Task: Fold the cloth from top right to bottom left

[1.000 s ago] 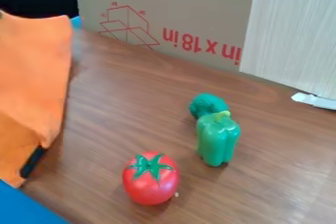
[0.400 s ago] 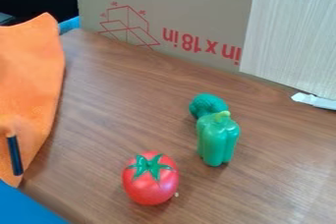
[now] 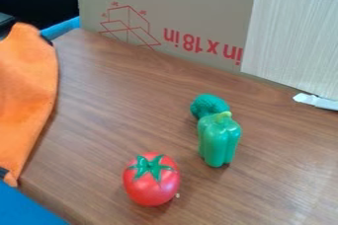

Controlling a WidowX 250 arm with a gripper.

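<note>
While the orange cloth (image 3: 26,86) hangs along the left side of the counter (image 3: 132,86), cut off by the view's edge, whether the gripper is released, clenched or grasping it cannot be told. The cloth looks soft and matte, its top narrowing to a blunt peak, its right edge bowed outward, its lower end a narrow point near a smooth blue surface (image 3: 29,209). The counter has streaky brown wood grain. On it sit a glossy, round red tomato (image 3: 151,182) with a green, star-shaped top and a shiny, lobed green pepper (image 3: 219,140), upright before a bumpy, darker green piece (image 3: 208,104).
</note>
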